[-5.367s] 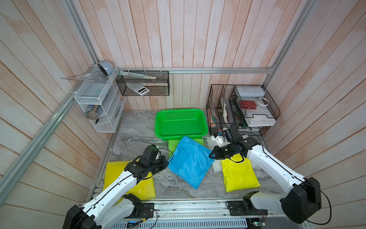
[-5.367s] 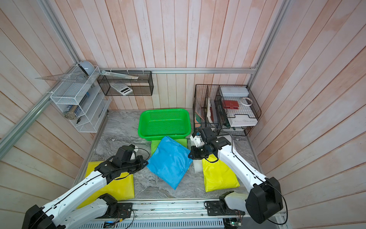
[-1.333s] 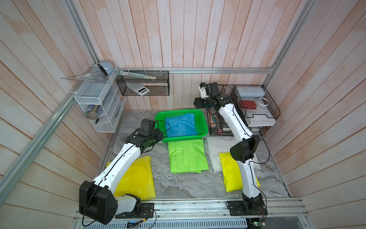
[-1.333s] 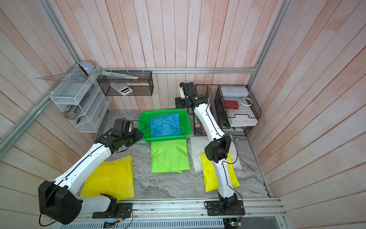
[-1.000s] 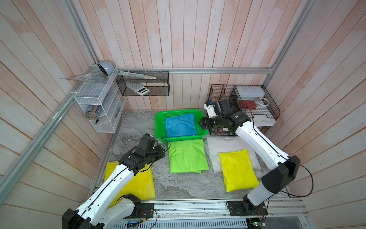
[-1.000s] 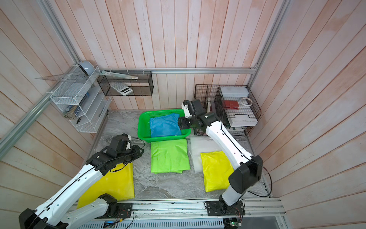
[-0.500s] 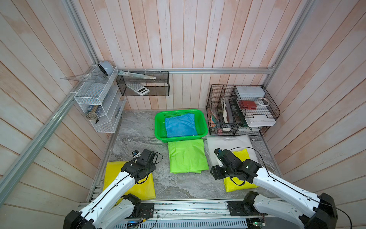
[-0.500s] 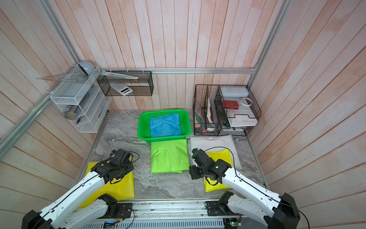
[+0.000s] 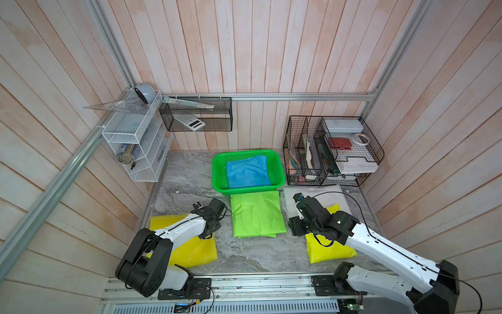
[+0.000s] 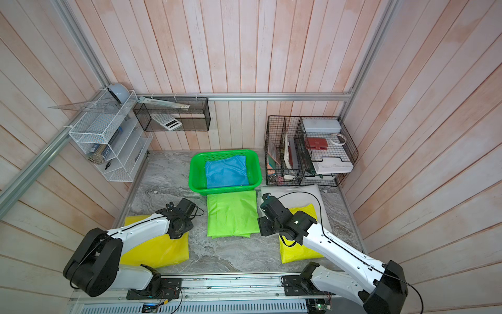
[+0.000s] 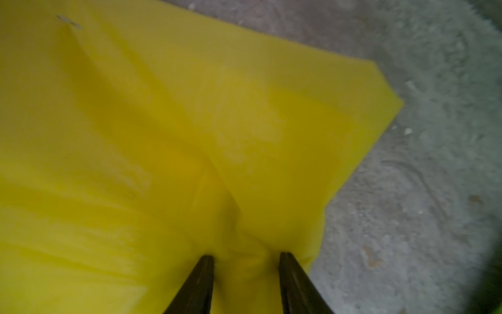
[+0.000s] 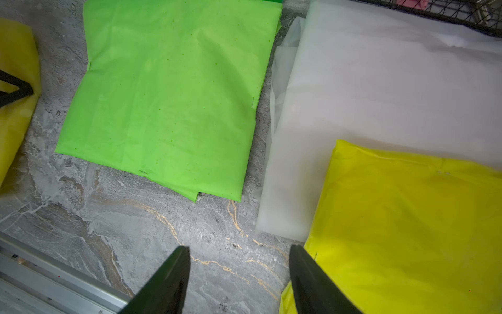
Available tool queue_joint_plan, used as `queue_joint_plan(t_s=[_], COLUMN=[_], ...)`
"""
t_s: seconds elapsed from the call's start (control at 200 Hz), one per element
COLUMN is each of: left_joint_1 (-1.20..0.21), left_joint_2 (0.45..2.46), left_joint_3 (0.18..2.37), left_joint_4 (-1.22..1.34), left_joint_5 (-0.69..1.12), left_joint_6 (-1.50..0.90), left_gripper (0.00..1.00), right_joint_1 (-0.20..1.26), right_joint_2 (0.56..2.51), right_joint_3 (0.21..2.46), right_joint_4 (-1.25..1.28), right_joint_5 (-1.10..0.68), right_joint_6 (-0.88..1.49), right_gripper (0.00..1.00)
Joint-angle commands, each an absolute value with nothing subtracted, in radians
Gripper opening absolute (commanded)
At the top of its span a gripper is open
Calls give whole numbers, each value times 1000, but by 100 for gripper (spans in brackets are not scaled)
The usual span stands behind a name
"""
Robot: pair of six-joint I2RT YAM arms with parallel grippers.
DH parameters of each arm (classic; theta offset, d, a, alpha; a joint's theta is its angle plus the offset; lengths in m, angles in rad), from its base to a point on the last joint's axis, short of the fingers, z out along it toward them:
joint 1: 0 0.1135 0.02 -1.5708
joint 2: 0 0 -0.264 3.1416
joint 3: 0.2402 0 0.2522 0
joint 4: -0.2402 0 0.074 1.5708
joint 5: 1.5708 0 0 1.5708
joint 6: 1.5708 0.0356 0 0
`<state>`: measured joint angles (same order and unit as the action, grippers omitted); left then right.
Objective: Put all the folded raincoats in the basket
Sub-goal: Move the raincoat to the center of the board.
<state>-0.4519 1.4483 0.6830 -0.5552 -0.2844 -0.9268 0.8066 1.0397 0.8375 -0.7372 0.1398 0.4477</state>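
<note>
The blue raincoat (image 9: 247,171) lay folded inside the basket (image 9: 218,174) at the back of the table (image 9: 258,255). The green raincoat (image 9: 256,213) lay right against the basket's near side. The left gripper (image 11: 245,261) stood part open, tips dug into the left yellow raincoat (image 11: 163,136), a ridge of it bunched between them; whether it gripped I could not tell. The right gripper (image 12: 239,252) stood open and empty over bare table, between the green raincoat and the right yellow raincoat (image 12: 407,231), which overlapped the white raincoat (image 12: 380,95)
</note>
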Motion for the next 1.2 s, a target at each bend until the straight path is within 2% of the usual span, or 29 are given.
queue_joint_plan(t_s=[0.0, 0.2, 0.4, 0.48, 0.57, 0.67, 0.9, 0.975, 1.065, 1.195], left_joint_1=[-442, -420, -420, -421, -426, -431, -436, -437, -439, -439], left_joint_2=[1512, 1461, 1197, 1115, 1051, 993, 943, 932, 922, 916], left_joint_3=[754, 833, 794, 764, 736, 687, 618, 607, 592, 575], left_joint_4=[-447, -570, -681, -661, -666, -656, -669, -662, -654, -648], left_joint_5=[-206, -196, -134, -36, 19, 41, 25, 29, 27, 33], left_joint_6=[-805, -758, -812, -820, -848, -881, -923, -931, -940, -949], left_gripper=[44, 45, 47, 47, 47, 47, 47, 47, 47, 47], right_joint_1=[790, 781, 780, 781, 790, 811, 844, 844, 852, 867], right_joint_2=[1055, 1154, 1315, 1395, 1492, 1573, 1692, 1760, 1834, 1887], right_joint_3=[831, 834, 861, 891, 958, 1030, 1138, 1187, 1238, 1237], right_joint_4=[-713, -639, -591, -577, -595, -627, -559, -547, -550, -532], right_joint_5=[151, 43, -56, -140, -201, -155, -164, -194, -215, -225], right_joint_6=[442, 465, 564, 557, 534, 519, 507, 511, 508, 514], right_gripper=[65, 65, 67, 67, 60, 50, 46, 32, 23, 21])
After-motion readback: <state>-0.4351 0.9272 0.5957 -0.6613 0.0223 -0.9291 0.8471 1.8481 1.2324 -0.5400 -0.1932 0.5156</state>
